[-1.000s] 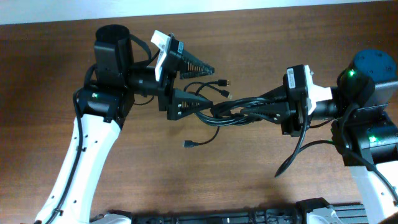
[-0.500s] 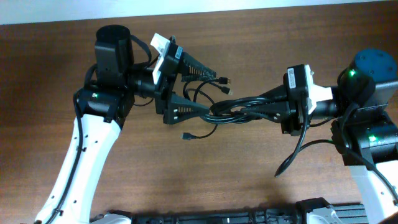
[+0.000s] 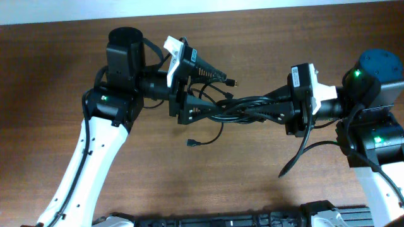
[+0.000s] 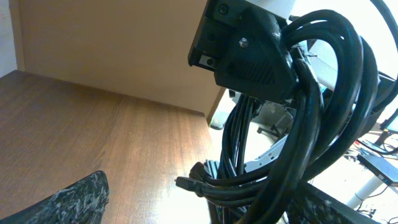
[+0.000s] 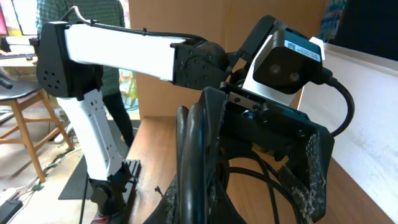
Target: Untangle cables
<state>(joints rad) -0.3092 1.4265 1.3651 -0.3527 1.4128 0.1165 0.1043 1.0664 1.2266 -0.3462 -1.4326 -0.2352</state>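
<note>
The cables are a bundle of thin black cords hanging in the air between my two grippers. My right gripper is shut on the bundle's right end. In the right wrist view the cords rise up between its jaws. My left gripper is open, with one finger above the bundle's left part and one below it. The left wrist view shows the looped cords close to its right finger. Loose plug ends stick out, and one hangs well above the table.
The brown wooden table lies below both arms. The left arm's base stands at the front left and the right arm's base at the far right. A black rail runs along the front edge.
My left arm has shifted right, bringing its open jaws further over the bundle. The jaws have narrowed slightly. The right gripper has held still with the cables.
</note>
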